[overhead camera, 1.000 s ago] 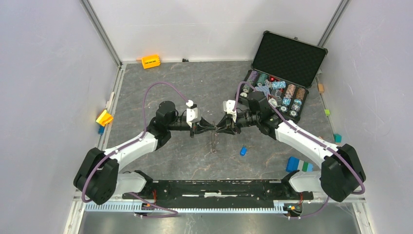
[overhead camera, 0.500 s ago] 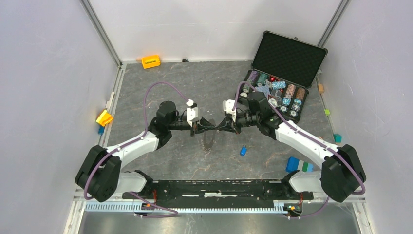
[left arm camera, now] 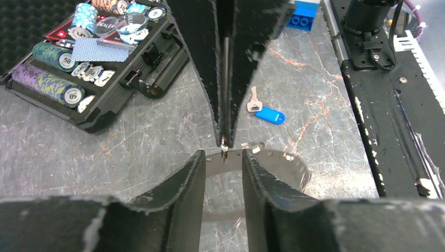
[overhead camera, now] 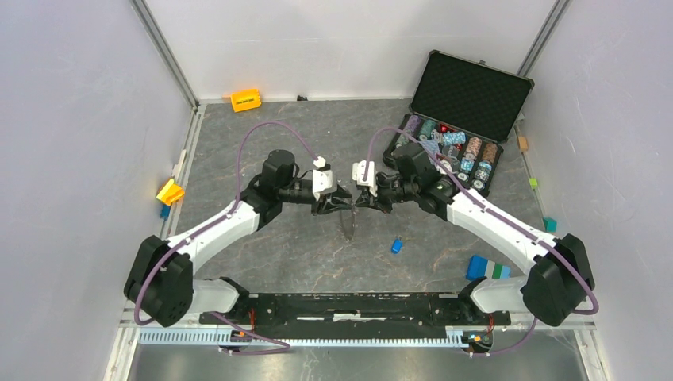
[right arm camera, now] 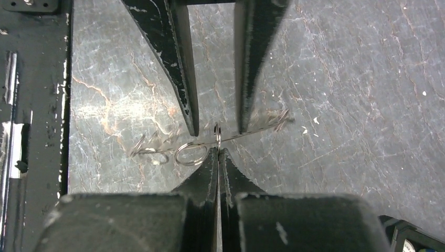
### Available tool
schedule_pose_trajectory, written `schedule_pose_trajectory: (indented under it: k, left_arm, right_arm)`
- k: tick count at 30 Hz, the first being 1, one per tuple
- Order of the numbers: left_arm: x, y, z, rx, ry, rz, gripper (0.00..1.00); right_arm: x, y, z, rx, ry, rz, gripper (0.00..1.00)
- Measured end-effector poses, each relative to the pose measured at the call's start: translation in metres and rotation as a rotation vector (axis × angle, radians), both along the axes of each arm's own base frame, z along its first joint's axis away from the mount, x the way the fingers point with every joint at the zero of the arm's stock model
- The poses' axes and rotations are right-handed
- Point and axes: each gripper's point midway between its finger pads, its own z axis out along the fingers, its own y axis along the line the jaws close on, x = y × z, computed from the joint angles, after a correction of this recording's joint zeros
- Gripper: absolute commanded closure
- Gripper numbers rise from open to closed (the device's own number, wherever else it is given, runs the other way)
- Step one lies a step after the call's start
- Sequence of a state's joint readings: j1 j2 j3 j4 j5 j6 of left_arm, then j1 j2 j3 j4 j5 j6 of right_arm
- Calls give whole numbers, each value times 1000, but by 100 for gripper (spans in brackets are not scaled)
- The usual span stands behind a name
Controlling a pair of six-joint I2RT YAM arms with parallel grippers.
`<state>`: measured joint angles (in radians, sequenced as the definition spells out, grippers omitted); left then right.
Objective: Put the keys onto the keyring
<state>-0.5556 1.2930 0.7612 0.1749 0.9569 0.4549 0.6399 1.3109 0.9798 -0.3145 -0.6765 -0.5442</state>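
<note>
The keyring [left arm camera: 278,164], pinched on thin wire by the fully closed right gripper [right arm camera: 218,149] alone (left gripper [left arm camera: 222,157] part-open, empty), could be twisted loose by its own weight.

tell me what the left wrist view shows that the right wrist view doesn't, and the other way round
Only the left wrist view: a blue-headed key lying loose on the table, the open chip case and a blue brick.
Only the right wrist view: the keyring seen as thin wire, with a small wire loop beside it.
Both: the right pincer shut on the keyring, and the left pincer open, with one finger on either side of it.
</note>
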Motion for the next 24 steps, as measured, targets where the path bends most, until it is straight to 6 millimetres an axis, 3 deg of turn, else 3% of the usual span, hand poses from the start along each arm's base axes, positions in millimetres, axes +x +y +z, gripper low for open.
schedule_pose_trajectory:
  k: [4,13,24]
  left_arm:
    - [4,0,0,26,-6,5,57]
    - [5,2,-5,42,-5,12,69]
    - [6,-1,-20,62,37,-2,76]
  right_arm:
    - [1,1,-4,-55,-9,-7,100]
    - [1,-1,-12,-134,-1,-22,100]
    - [2,-2,-15,-152,8,-29,100]
